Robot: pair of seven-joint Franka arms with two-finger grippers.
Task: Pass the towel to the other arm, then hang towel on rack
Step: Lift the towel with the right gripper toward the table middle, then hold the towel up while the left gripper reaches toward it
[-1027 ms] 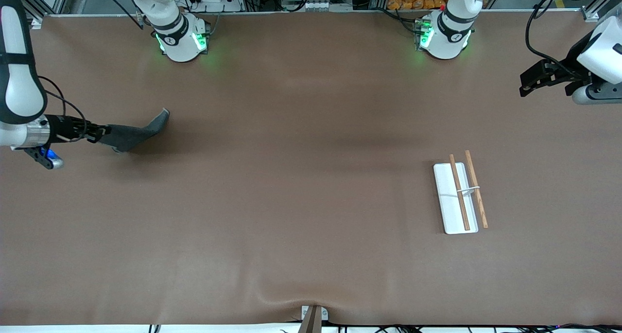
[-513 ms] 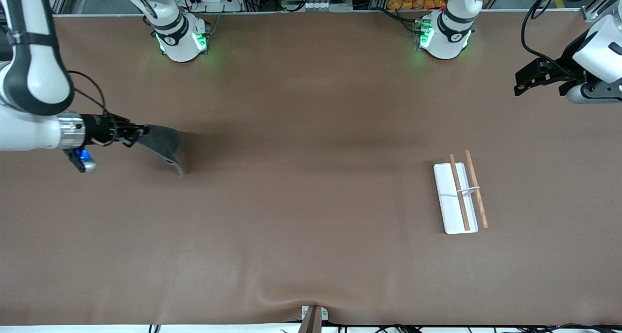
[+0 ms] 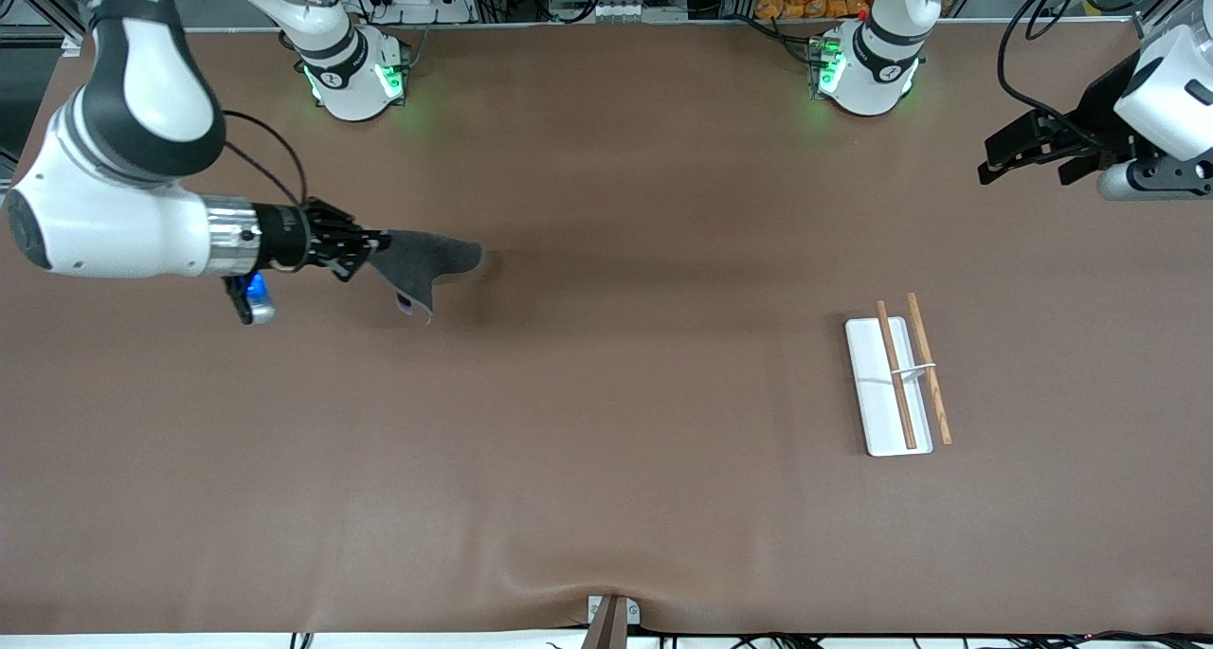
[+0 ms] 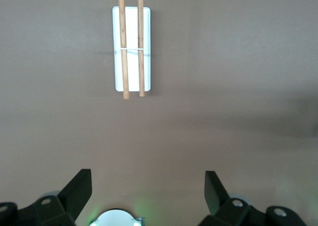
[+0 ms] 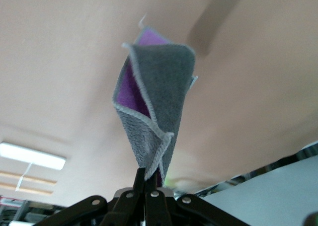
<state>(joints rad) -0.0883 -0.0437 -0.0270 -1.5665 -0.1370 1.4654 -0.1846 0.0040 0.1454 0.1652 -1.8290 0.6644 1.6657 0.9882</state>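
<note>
My right gripper (image 3: 377,244) is shut on one end of the towel (image 3: 425,262) and holds it in the air over the table toward the right arm's end. The towel is dark grey with a purple inner face, and it shows folded in the right wrist view (image 5: 151,116), pinched at the right gripper (image 5: 150,179). The rack (image 3: 896,379) is a white tray with two brown rods, on the table toward the left arm's end; it also shows in the left wrist view (image 4: 131,44). My left gripper (image 3: 1028,156) is open and empty, up over the table's end by the left arm.
The brown table mat (image 3: 606,422) has a small ripple at its near edge by a camera mount (image 3: 611,616). The two arm bases (image 3: 355,76) stand along the edge farthest from the front camera.
My right arm has carried the towel toward the table's middle, the cloth swinging as it goes. My left gripper has shifted slightly toward the middle.
</note>
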